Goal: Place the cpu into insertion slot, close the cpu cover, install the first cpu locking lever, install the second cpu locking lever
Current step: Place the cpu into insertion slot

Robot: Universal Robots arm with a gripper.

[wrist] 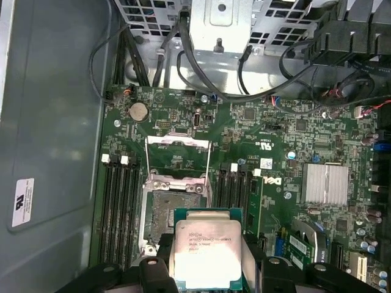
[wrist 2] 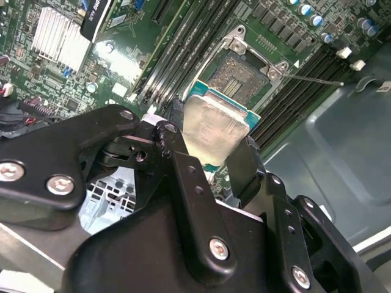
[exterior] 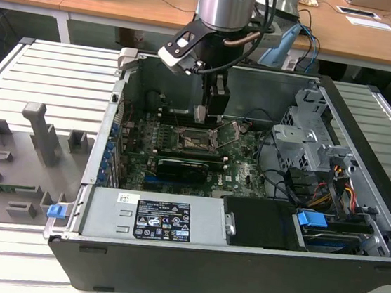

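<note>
Arm [exterior: 226, 1] is reaching straight down into the open tower case [exterior: 367, 131], with the wrist near vertical. The gripper [exterior: 210, 113] is hanging just above the motherboard [exterior: 241, 169]. The claw is clamping the cpu [wrist: 204, 253] by two opposite edges, with the black fingers [wrist 2: 180, 165] pressing on either side. The cpu is being held above the board at the edge of the insertion slot [wrist: 170, 210], not seated. The chip is a flat square with a matte pale-silver lid on a green substrate. The slot is showing a dark contact field and a bright metal rim. The cpu cover [wrist: 178, 140] is standing flipped open: a thin silver frame with a window. Long black memory slots [wrist: 119, 201] are flanking the socket.
</note>
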